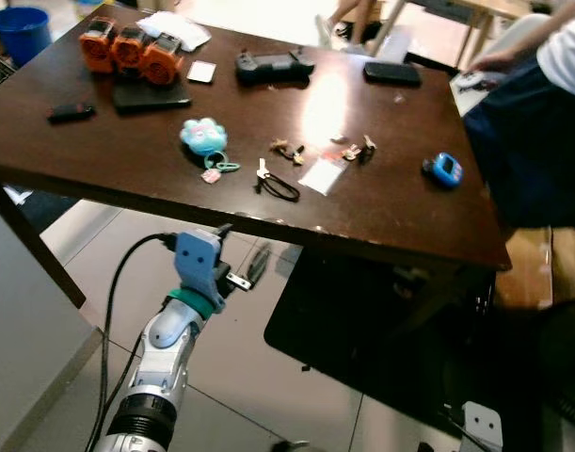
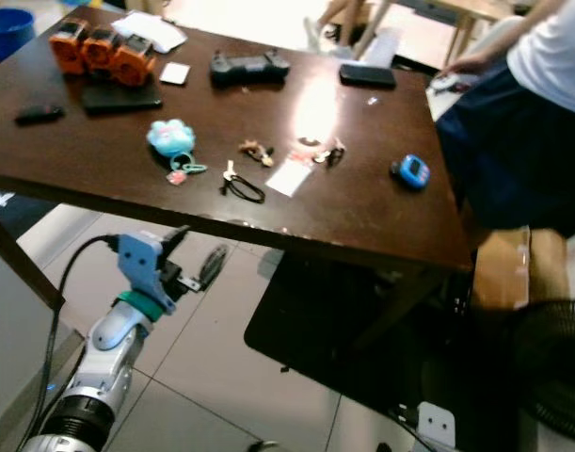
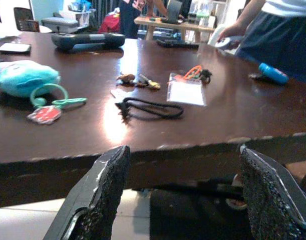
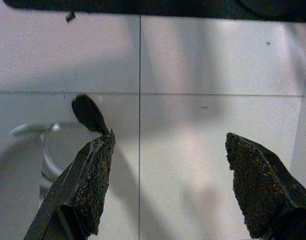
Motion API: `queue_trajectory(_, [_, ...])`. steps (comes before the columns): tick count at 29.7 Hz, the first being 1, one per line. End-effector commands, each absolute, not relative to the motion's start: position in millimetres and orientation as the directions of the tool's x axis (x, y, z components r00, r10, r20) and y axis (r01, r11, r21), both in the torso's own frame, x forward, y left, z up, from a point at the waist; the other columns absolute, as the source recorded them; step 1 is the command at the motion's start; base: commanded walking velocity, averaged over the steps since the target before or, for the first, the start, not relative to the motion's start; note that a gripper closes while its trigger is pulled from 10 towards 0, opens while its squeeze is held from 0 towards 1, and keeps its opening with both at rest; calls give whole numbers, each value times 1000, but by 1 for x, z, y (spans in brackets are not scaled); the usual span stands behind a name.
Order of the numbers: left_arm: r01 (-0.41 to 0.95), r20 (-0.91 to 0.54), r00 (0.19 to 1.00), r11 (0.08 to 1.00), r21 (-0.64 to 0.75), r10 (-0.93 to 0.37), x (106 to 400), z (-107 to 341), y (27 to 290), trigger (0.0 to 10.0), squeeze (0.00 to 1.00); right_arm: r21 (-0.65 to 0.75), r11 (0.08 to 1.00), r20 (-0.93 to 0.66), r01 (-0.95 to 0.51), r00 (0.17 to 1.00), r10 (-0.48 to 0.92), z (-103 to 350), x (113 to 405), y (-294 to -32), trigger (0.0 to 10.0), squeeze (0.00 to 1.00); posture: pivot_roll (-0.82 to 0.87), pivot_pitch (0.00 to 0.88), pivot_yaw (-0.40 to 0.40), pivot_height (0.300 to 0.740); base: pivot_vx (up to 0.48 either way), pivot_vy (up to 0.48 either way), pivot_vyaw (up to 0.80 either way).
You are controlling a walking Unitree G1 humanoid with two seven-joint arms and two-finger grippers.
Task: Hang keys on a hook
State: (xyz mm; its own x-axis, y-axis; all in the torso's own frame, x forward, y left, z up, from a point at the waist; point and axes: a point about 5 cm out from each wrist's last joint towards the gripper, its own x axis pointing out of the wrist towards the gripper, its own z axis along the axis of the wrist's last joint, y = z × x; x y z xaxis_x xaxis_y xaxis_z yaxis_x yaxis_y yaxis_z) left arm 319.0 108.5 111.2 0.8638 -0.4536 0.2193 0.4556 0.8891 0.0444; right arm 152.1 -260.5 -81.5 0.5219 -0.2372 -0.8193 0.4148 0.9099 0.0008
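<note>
The left gripper [image 1: 242, 268] is just in front of the near edge of the dark table [image 1: 99, 160], its 2 fingers spread wide and holding nothing. The keys [image 1: 277, 182] lie on top, close to that edge — down and forward of the fingers, their black cord stretched roughly along the edge. The right gripper [image 4: 170, 165] points at the floor tiles, also spread — the left arm looks nearer

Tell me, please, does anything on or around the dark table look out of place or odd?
Nothing looks spilled or damaged. The key with a black cord and other small keys lie loose on the dark table, and I see no hook. The left claw is open in front of the table edge.
</note>
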Motion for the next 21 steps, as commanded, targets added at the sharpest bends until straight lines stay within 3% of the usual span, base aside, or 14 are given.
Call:
queue_trajectory(1, [466, 215, 857, 883, 63, -468, 318, 111, 103, 10000, 0, -9, 912, -813, 409, 527, -245, -79, 155, -264, 10000, 0, 63, 75, -15, 740, 0, 0, 0])
queue_trajectory(15, [488, 185, 849, 869, 82, -494, 317, 113, 94, 10000, 0, 7, 954, -816, 301, 553, -169, -81, 160, -252, 10000, 0, 62, 72, -20, 740, 380, 0, 0])
queue_trajectory(21, [501, 194, 840, 862, 81, -506, 318, 116, 92, 10000, 0, 6, 954, -822, 299, 545, -165, -81, 158, -252, 10000, 0, 57, 65, -16, 740, 434, 0, -794])
